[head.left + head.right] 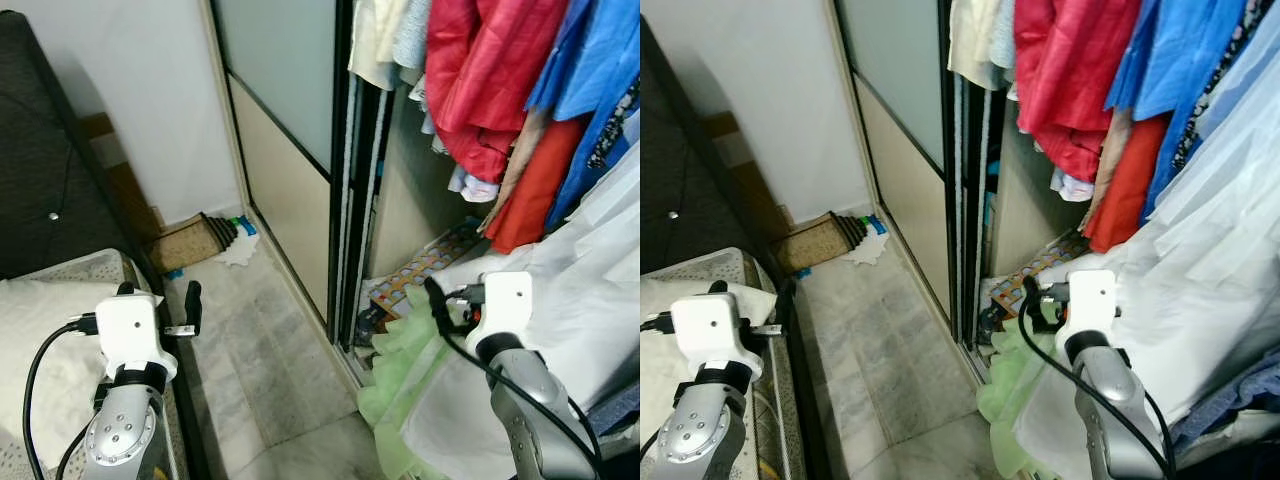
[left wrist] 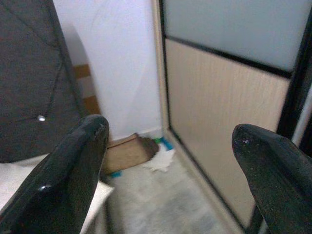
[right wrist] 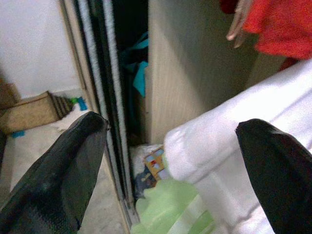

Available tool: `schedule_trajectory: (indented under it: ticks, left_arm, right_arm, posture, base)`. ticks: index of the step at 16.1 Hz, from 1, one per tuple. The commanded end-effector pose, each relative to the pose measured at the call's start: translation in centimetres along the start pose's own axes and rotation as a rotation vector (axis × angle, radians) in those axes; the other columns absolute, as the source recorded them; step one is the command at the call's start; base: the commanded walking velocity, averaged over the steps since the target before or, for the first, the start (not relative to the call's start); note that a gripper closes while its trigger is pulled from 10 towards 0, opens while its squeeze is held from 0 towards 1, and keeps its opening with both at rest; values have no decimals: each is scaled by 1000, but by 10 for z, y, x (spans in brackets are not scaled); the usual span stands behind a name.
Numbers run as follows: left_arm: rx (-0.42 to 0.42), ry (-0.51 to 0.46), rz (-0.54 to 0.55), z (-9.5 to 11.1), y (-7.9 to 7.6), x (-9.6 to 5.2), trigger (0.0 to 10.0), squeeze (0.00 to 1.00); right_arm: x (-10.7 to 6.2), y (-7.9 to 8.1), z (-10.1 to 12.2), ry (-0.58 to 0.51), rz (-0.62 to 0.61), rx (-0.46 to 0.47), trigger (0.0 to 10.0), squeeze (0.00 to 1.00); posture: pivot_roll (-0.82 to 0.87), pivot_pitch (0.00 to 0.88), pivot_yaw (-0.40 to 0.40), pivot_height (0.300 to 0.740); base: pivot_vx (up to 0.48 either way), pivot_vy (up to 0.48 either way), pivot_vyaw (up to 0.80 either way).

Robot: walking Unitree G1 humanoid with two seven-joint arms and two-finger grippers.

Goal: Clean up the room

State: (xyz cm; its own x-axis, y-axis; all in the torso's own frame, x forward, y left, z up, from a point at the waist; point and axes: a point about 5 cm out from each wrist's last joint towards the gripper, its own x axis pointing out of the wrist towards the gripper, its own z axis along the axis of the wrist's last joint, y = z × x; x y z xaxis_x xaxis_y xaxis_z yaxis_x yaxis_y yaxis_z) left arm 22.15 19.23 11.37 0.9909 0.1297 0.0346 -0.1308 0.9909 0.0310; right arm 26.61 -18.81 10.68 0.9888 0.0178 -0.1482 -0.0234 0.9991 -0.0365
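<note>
My left gripper [image 2: 170, 131] is open and empty, held over the bed's edge and facing the corner of the room. On the floor in that corner lie a brown woven mat [image 1: 188, 241] and a crumpled white cloth [image 1: 239, 251]. My right gripper [image 3: 170, 127] is also open and empty, raised before the open wardrobe [image 1: 400, 200]. A white garment [image 1: 570, 300] bulges out of the wardrobe beside it. Pale green fabric [image 1: 398, 372] spills onto the floor below. A colourful patterned item [image 1: 420, 266] lies on the wardrobe floor.
A bed with a white cover [image 1: 45, 330] and dark headboard [image 1: 40, 180] stands at my left. The sliding door [image 1: 285, 150] is pushed left. Red, blue and orange clothes [image 1: 500, 80] hang above. A strip of marble floor [image 1: 250, 350] runs between bed and wardrobe.
</note>
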Motion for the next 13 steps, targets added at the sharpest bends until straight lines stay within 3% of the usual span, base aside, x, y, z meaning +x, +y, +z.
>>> schedule_trajectory:
  ticks: [1, 7, 8, 13]
  left_arm:
    - [0, -16, 16, 2, 5, 0, 10000, 0]
    - [3, 39, 12, -8, -1, 3, 10000, 0]
    - [3, 56, 8, -10, -2, 3, 10000, 0]
    - [27, 81, -18, -13, -6, 4, 10000, 0]
  right_arm:
    - [1, 0, 5, -19, -6, 14, 10000, 0]
    - [2, 8, 11, -63, 42, -15, 10000, 0]
    - [3, 11, 12, -67, 55, -58, 10000, 0]
    - [2, 17, 11, -61, 91, -77, 10000, 0]
  posture:
    - [-98, 0, 45, 740]
    - [-98, 0, 44, 740]
    - [-98, 0, 43, 740]
    - [-100, 0, 42, 740]
  base:
    - [0, 0, 0]
    - [0, 0, 0]
    - [0, 0, 0]
    - [0, 0, 800]
